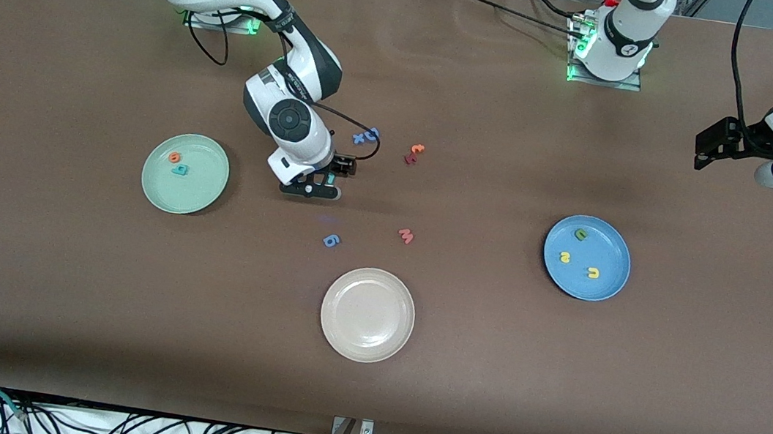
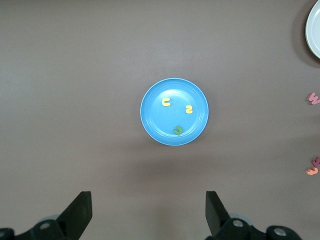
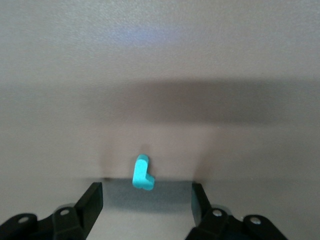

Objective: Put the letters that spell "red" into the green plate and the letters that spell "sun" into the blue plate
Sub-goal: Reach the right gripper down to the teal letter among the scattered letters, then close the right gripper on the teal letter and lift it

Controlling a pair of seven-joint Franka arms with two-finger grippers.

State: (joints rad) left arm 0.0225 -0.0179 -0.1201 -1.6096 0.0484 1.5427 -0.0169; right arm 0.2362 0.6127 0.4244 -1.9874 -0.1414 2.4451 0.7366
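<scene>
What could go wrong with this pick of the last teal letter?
The right gripper is down at the table with its fingers still apart around the small teal "r". The letter is tiny, so it may twist or pop out as they close. With fingertips this low, they could also scrape the table. The carry to the green plate is short, but a weak pinch might drop it.

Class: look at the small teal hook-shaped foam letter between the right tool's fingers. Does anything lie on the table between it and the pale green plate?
Nothing visible does. The small teal hook-shaped foam letter sits between the right tool's open fingers, and only bare brown table separates it from the pale green plate.
</scene>
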